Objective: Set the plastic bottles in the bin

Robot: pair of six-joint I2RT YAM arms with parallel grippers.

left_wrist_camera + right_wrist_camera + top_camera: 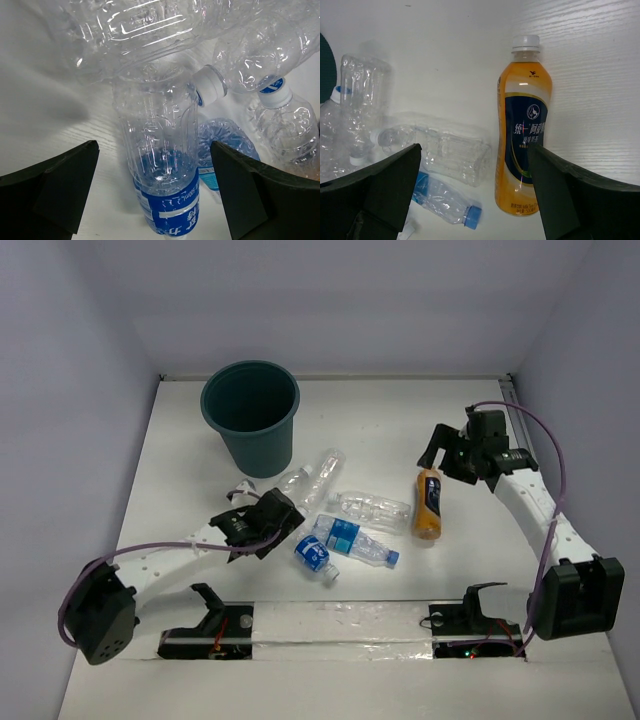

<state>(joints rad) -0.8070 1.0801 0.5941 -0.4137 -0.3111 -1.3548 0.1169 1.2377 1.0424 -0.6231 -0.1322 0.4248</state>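
Note:
The dark teal bin (250,415) stands upright at the back left. Six plastic bottles lie in the middle of the table: three clear ones (310,478) (370,508), two with blue labels (352,540) (314,557) and an orange one (429,503). My left gripper (283,530) hovers open over a blue-label bottle (165,170), which lies between its fingers (55,185) untouched. My right gripper (445,462) is open just above the cap end of the orange bottle (523,125), its fingers (580,195) apart from it.
Clear bottles (130,35) (260,55) lie crowded just beyond the left gripper. A clear bottle (445,150) and a blue-capped one (445,200) lie left of the orange bottle. White walls close the back and both sides.

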